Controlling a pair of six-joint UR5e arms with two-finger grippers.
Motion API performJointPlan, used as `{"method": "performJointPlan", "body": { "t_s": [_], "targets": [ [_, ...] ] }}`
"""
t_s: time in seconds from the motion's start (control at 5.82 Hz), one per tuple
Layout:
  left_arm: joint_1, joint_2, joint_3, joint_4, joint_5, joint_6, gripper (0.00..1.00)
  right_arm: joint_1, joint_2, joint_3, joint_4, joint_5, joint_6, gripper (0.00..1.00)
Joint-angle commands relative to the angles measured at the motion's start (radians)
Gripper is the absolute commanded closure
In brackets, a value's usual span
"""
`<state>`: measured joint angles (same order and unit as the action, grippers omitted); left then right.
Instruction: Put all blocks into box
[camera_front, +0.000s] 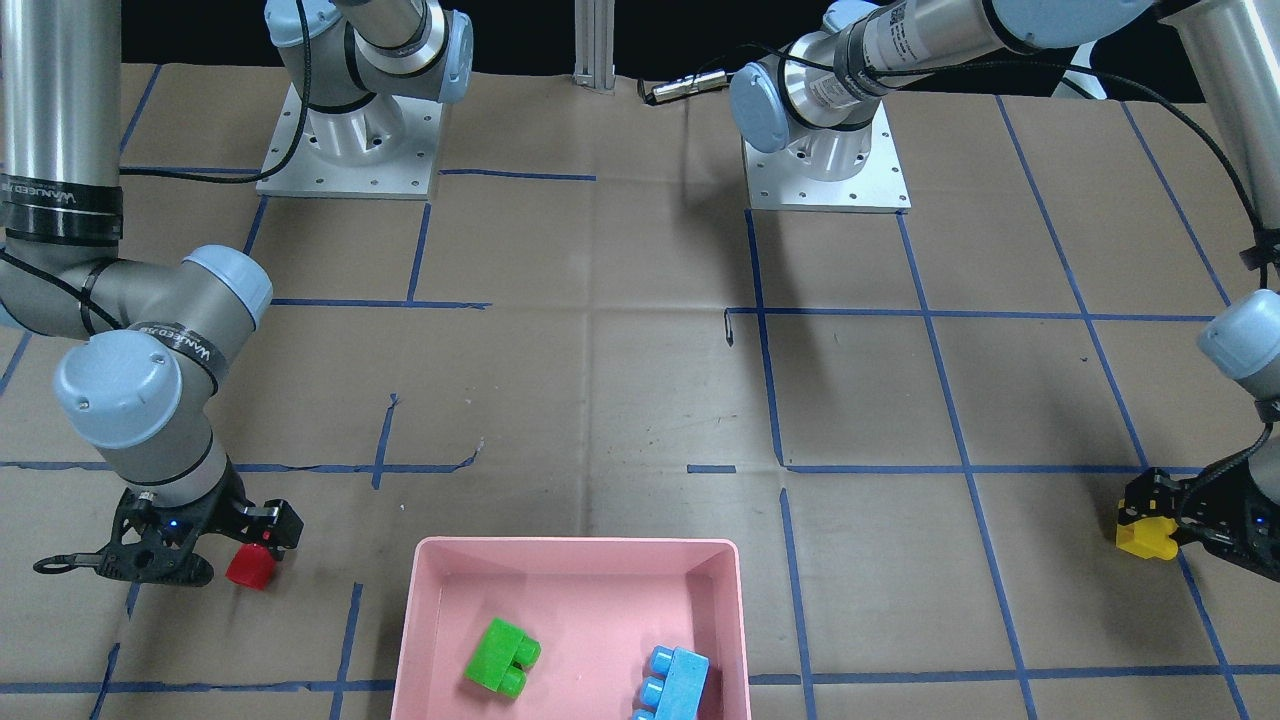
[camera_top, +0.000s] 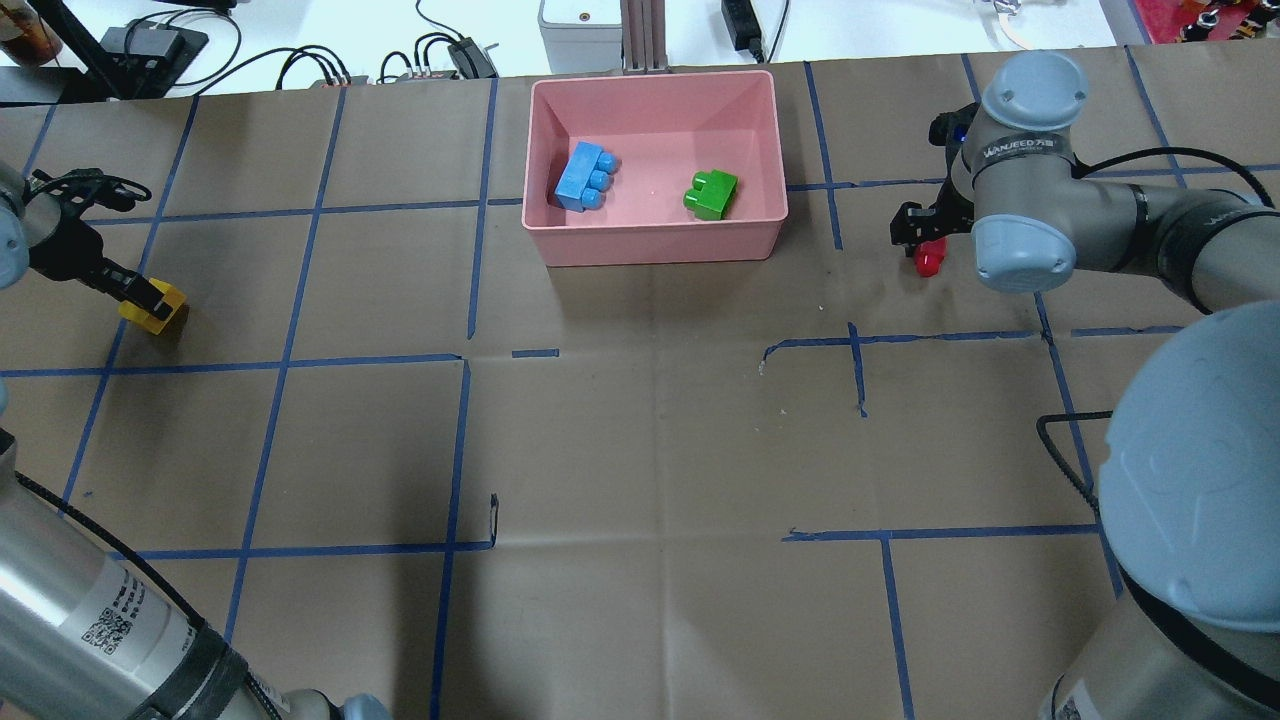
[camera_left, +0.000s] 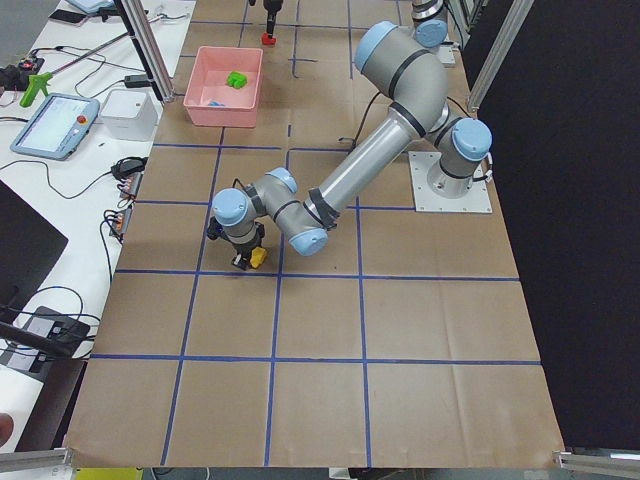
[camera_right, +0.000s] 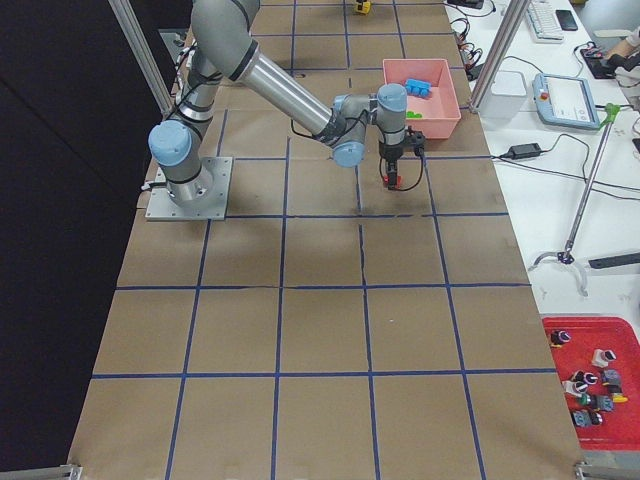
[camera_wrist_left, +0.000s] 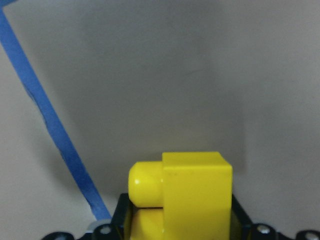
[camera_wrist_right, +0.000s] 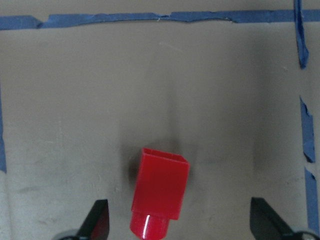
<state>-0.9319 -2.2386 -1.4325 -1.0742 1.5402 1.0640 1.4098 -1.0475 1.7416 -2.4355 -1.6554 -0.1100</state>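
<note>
Overhead exterior: left claw (camera_top: 148, 298) clenched on yellow block (camera_top: 160, 310), well left of box (camera_top: 660, 246); right claw (camera_top: 926, 240) released, straddling red block (camera_top: 929, 262) lying on counter (camera_top: 650, 450), right of box.

Yellow block (camera_wrist_left: 185, 195): two studs, clamped in the left claw (camera_front: 1165, 515), studs pointing sideways.

Red block (camera_wrist_right: 160, 200): one stud, lying on its side between the wide-spread fingers of the right claw (camera_wrist_right: 182, 222), touching neither, stud toward the wrist.

Pink box (camera_top: 660, 245): shallow, sloped walls, upright, between the two claws and nearer the right one.

Inside it, apart from each other:
- Green block (camera_top: 711, 195): two studs, on the right claw's side.
- Light-blue block (camera_top: 585, 177): three studs, on the left claw's side.
</note>
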Motion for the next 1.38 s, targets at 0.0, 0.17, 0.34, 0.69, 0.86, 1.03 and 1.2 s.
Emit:
{"method": "performJointPlan", "body": {
  "t_s": [0.0, 0.17, 0.34, 0.69, 0.86, 1.03, 1.2],
  "targets": [
    [-0.021, 0.093, 0.027, -0.045, 0.009, -0.007, 0.75, 0.006, 0.021, -0.019, -0.002, 0.002, 0.001, 0.01],
    [-0.071, 0.176, 0.055, -0.137, 0.014, -0.031, 0.75, 0.006, 0.029, -0.019, 0.000, 0.002, 0.001, 0.01],
    [-0.150, 0.213, 0.125, -0.226, 0.047, -0.147, 0.75, 0.006, 0.030, -0.017, 0.000, 0.006, 0.003, 0.01],
    [-0.359, 0.197, 0.301, -0.425, 0.052, -0.566, 0.75, 0.008, 0.037, -0.014, 0.010, 0.003, 0.000, 0.13],
    [-0.460, 0.188, 0.311, -0.429, 0.038, -0.796, 0.75, 0.008, 0.034, -0.016, 0.015, 0.003, 0.000, 0.29],
    [-0.555, 0.165, 0.320, -0.415, 0.031, -0.998, 0.75, 0.008, 0.032, -0.019, 0.015, 0.006, 0.000, 0.52],
    [-0.653, 0.119, 0.340, -0.361, 0.011, -1.164, 0.75, 0.008, 0.027, -0.019, 0.013, 0.035, 0.000, 0.71]
  ]
}}
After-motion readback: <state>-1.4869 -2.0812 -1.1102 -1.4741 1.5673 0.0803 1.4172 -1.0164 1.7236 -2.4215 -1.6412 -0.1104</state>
